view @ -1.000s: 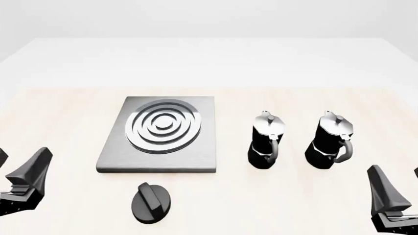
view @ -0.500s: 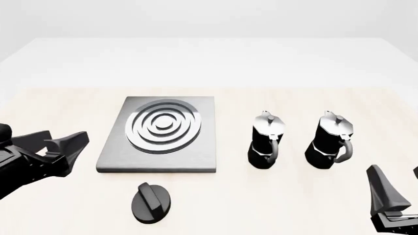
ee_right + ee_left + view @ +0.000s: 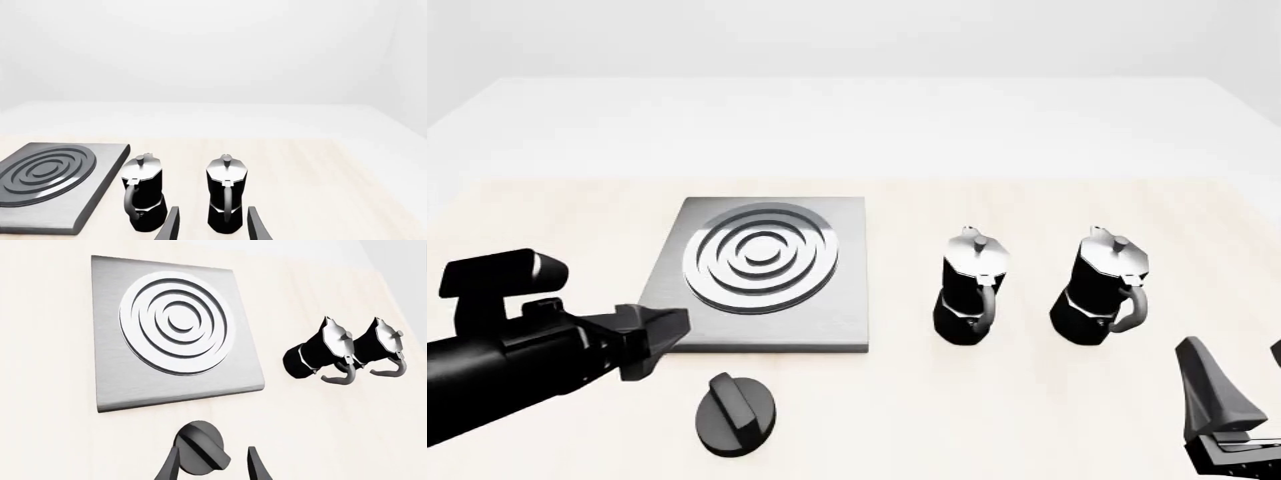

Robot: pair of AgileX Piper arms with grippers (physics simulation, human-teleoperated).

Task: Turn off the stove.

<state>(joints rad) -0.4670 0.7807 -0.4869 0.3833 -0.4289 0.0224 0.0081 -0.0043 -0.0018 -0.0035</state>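
The left gripper [image 3: 665, 328] is seen in the front view reaching in from the left above the tabletop [image 3: 988, 420], with its tip over the near left corner of the stove slab [image 3: 827, 320]. In the left wrist view its 2 fingers [image 3: 170, 467] are shown spread apart with nothing between them. The black knob [image 3: 737, 412] is placed just ahead of and below this gripper, toward the near edge of the table, apart from the fingers and untouched; in the left wrist view the knob [image 3: 200, 447] is framed close to the gap between the fingertips, partly behind 1 of them, and its raised ridge is seen running at a slant. The grey slab with its concentric silver ring burner [image 3: 761, 258] is located just beyond the knob, a narrow strip of table being left between them.

2 black moka pots are stood upright well to the right of the left gripper: the nearer moka pot [image 3: 972, 290] and the farther moka pot [image 3: 1105, 290], side by side and not touching.

The right gripper [image 3: 1241, 425] is held low at the near right corner of the table, short of the pots. In the right wrist view its fingers [image 3: 255, 225] are parted and nothing is held; the 2 pots are seen directly ahead of them.
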